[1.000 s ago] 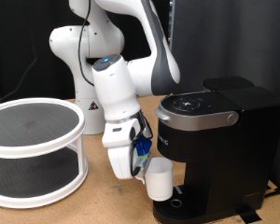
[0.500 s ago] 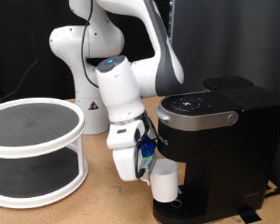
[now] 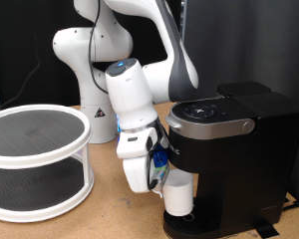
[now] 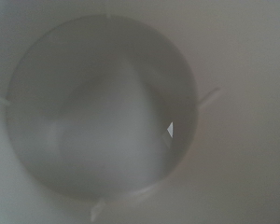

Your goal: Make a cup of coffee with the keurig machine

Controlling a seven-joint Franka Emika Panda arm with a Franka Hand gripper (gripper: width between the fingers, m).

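Note:
The keurig machine stands at the exterior view's right, black with a silver-trimmed lid that is down. My gripper is at its front left side, shut on the cup, a small white mug. The cup sits upright under the machine's overhanging head, just above or on the round drip tray; I cannot tell whether it touches. In the wrist view the inside of the cup fills the picture, blurred and pale, and the fingers do not show.
A white two-tier round rack stands at the exterior view's left on the wooden table. The arm's white base is behind, in front of a black curtain.
My gripper has moved right and slightly down with the cup, bringing it under the machine's head over the drip tray.

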